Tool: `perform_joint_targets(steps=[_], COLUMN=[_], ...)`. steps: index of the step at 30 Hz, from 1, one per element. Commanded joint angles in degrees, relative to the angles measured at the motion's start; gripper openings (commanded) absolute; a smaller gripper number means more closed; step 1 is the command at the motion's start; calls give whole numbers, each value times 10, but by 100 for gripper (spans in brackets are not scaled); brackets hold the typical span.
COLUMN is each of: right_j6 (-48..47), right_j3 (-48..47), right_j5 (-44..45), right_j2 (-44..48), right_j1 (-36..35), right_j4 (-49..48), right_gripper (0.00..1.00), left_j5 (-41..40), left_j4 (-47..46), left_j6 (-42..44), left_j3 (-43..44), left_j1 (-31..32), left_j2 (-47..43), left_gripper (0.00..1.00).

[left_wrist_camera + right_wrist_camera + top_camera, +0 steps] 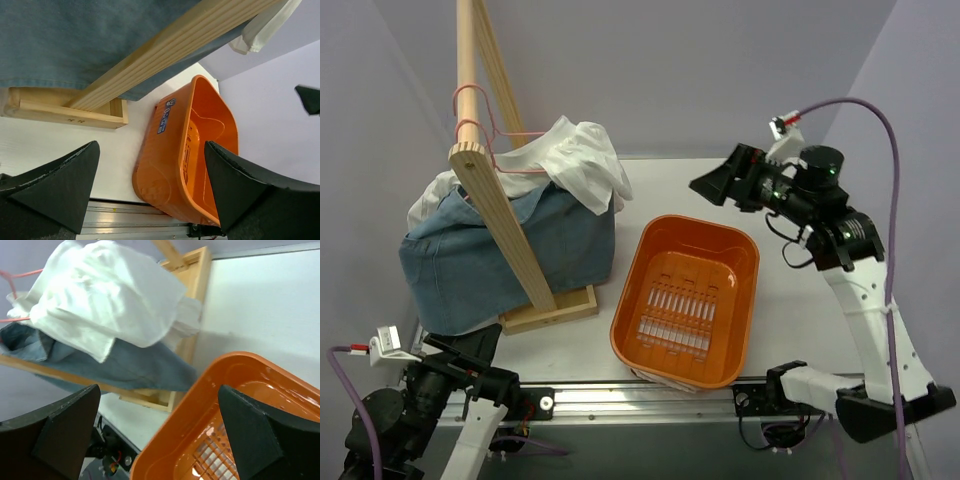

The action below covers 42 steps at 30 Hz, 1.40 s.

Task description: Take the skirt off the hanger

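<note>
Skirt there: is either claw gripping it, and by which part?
Nothing is held: left gripper and right gripper are both open, apart from the skirt.

The rack (505, 225) stands on the left half of the table (665, 190), with its base (570, 308) toward the near edge. A hanger (470, 125) hooks over the rack's upper rail. The skirt (450, 265) seems to hang from it, though cloth hides the join, and it spreads out to the left edge. A crumpled garment (580, 165) sits on top of the skirt, toward the back. The basket (700, 225) lies just right of the base and reaches the near edge. The left gripper (150, 150) hovers at the near left corner, in front of the base. The right gripper (159, 388) hangs over the back right part, behind the basket.
</note>
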State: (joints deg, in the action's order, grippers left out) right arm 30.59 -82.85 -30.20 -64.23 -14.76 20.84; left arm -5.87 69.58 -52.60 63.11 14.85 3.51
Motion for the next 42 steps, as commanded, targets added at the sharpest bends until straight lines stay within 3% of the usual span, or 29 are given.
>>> perform_joint_targets(steps=[1, 2, 5, 7, 11, 16, 23, 25, 30, 33, 34, 35, 42], right_j6=[27, 15, -32, -55, -85, -98, -105, -107, -115, -119, -119, -119, -148], right_j3=[-98, -126, -239, -300, -319, -327, -340, -345, -367, -394, -404, -410, -505], right_j5=[27, 51, 156, 242, 262, 308, 331, 341, 361, 365, 374, 378, 457], right_j2=[-81, -108, -209, -258, -294, -307, -341, -348, -374, -391, -392, -396, -399], right_j1=[-98, -161, -252, -279, -311, -366, -384, -385, -386, -389, -392, -395, -415], right_j4=[-58, -45, 28, 66, 52, 45, 44, 45, 59, 71, 75, 77, 118], right_gripper=[100, 100, 98, 91, 82, 79, 66, 56, 43, 21, 4, 0, 0], left_j5=[-9, -5, 8, 16, 15, -7, 20, 27, 32, 33, 33, 32, 45], left_j4=[29, 23, 23, 27, 49, 66, 56, 55, 51, 52, 53, 55, 59], left_j6=[25, 28, 46, 63, 84, 97, 85, 84, 95, 101, 102, 102, 102], left_j3=[11, 11, 24, 35, 65, 72, 48, 40, 42, 47, 47, 47, 42], left_j1=[0, 0, 0, -1, -1, -1, 0, 0, 0, 0, 0, 0, 0], left_j2=[14, 17, 40, 64, 87, 91, 87, 86, 87, 91, 90, 90, 88], left_gripper=[95, 95, 96, 97, 99, 100, 100, 100, 100, 100, 100, 100, 100])
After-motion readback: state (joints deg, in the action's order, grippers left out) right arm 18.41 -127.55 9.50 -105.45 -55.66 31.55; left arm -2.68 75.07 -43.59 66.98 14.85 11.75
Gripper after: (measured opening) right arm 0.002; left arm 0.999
